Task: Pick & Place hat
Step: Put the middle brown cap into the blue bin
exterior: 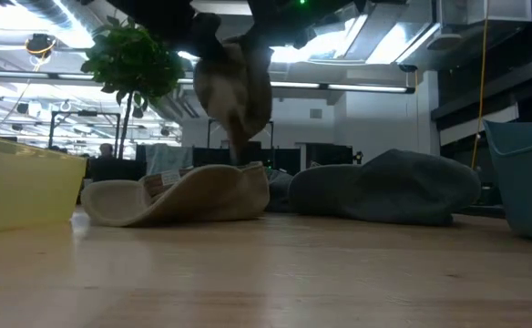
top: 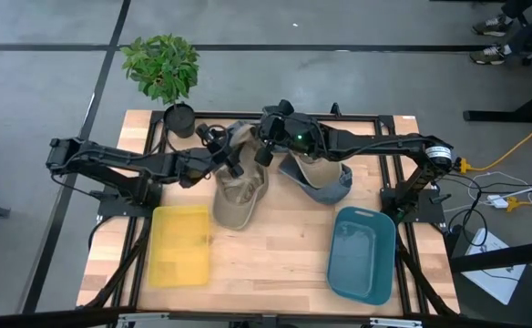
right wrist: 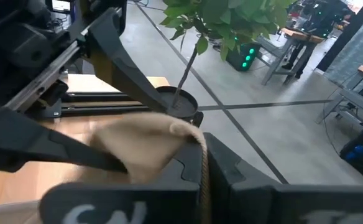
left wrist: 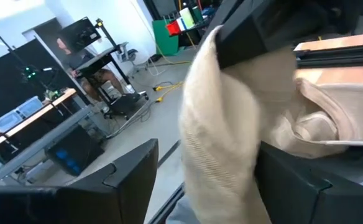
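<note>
1. Wooden tabletop [top: 275, 246] on a dark frame, grey floor around it; low view shows an office-like room with ceiling strip lights behind.
2. Potted plant [top: 163, 68] stands at the far left corner of the tabletop, in a dark pot.
3. Yellow bin [top: 180, 244] sits front left, teal bin [top: 362, 253] front right, well apart.
4. Beige hat [top: 240, 187] is at the tabletop's middle, lying whole on the wood; a second beige hat hangs in the air above it between the two arms, as the low view shows.
5. Grey hat [top: 321, 178] lies flat just right of the lying beige hat, touching it or nearly so.
6. Left gripper [top: 232, 157] reaches in from the left to the raised beige hat; its fingers [left wrist: 132, 171] are spread wide, fabric between them, not pinching it.
7. Right gripper [top: 268, 150] reaches in from the right to the same raised hat; its fingers are clenched on that hat's fabric, holding it up.
8. Both grippers are close together above the tabletop's far middle.
9. Right wrist view shows beige fabric bunched at the right fingers [right wrist: 231, 171], with the plant pot beyond.
</note>
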